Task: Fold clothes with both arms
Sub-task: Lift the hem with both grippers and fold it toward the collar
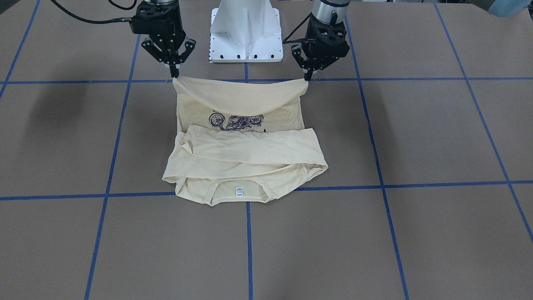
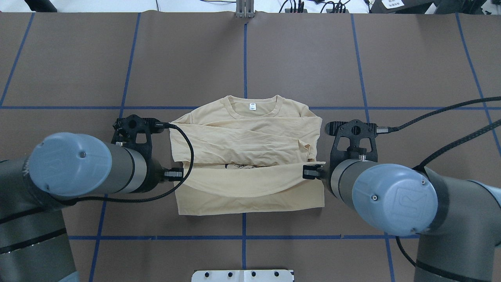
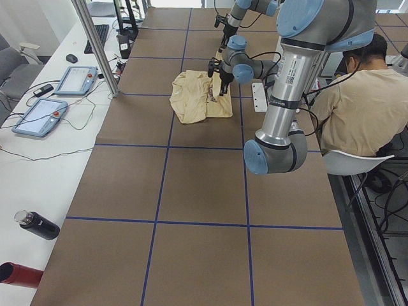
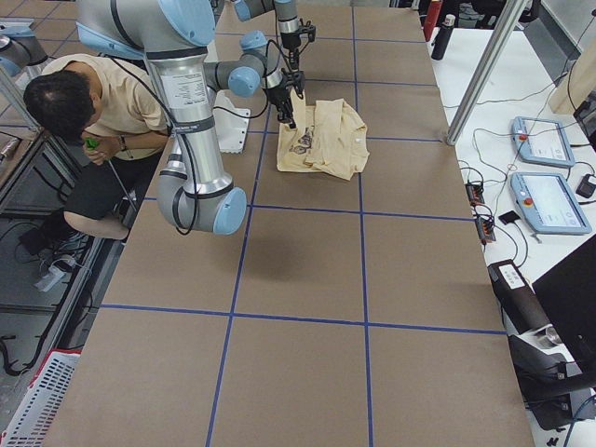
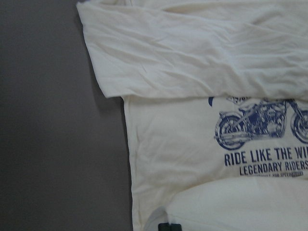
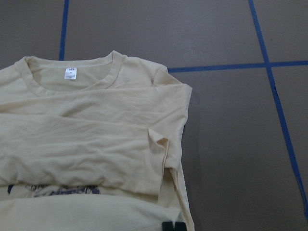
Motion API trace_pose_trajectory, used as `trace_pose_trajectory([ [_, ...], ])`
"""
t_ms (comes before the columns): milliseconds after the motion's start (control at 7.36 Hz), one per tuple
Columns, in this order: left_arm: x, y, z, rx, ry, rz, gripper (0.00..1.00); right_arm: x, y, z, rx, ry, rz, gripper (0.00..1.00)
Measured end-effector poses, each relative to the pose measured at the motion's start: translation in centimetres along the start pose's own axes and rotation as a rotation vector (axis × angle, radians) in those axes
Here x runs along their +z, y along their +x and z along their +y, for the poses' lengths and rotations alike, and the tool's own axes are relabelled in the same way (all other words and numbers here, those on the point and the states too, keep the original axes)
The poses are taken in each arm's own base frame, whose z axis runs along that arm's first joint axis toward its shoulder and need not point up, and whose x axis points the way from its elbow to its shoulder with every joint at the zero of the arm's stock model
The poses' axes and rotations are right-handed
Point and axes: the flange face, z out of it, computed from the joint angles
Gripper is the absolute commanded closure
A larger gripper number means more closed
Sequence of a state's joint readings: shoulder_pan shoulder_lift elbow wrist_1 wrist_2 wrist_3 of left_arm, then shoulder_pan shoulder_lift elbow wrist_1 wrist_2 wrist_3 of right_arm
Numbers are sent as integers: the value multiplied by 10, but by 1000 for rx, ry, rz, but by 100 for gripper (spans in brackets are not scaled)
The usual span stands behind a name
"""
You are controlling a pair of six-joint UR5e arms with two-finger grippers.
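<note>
You can see the shirt [image 1: 245, 166] lying in the middle of the table [image 1: 416, 229], front side up. Its neck end, with the little white label [image 1: 239, 191], points away from the robot. The sleeves [image 1: 254, 146] are folded across the chest, and they cover the top part of the blue motorbike picture [image 1: 235, 121].

Your left gripper [image 1: 308, 77] has its two fingers pinched tight on one bottom corner of the shirt. Your right gripper [image 1: 175, 76] is pinched on the other bottom corner the same way. Both grippers point down. They hold the bottom edge up off the table, and the cloth between them sags a little in the middle. The rest of the shirt lies on the table.

The left arm [image 2: 78, 168] comes in on one side of the shirt and the right arm [image 2: 391, 196] on the other. The white base [image 1: 245, 37] stands between them. Blue tape lines [image 1: 249, 241] cross the brown table. A person [image 3: 360, 108] sits beside the robot.
</note>
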State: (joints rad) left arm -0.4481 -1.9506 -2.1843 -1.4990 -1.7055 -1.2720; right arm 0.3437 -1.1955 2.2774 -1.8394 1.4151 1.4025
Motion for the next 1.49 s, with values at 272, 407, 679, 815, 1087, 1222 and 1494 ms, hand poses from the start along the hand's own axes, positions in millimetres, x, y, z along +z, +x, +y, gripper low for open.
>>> trace_pose_trajectory([
  [272, -6, -1, -41, -35, 68, -9, 100, 26, 4, -40, 32, 61, -5, 100],
  [407, -2, 2, -55, -47, 92, -22, 100, 39, 2, -54, 43, 78, 7, 100],
  [679, 17, 7, -71, -55, 122, -51, 100, 64, -1, -74, 62, 95, 47, 100],
  [815, 29, 8, -80, -58, 146, -62, 100, 72, 0, -83, 71, 102, 64, 100],
  [1087, 59, 7, -103, -69, 193, -82, 100, 97, -13, -103, 77, 113, 99, 100],
  [1222, 80, 2, -114, -74, 219, -89, 100, 120, -20, -109, 77, 117, 106, 100],
  [1494, 124, -5, -129, -75, 252, -83, 100, 176, -20, -112, 72, 124, 101, 100],
])
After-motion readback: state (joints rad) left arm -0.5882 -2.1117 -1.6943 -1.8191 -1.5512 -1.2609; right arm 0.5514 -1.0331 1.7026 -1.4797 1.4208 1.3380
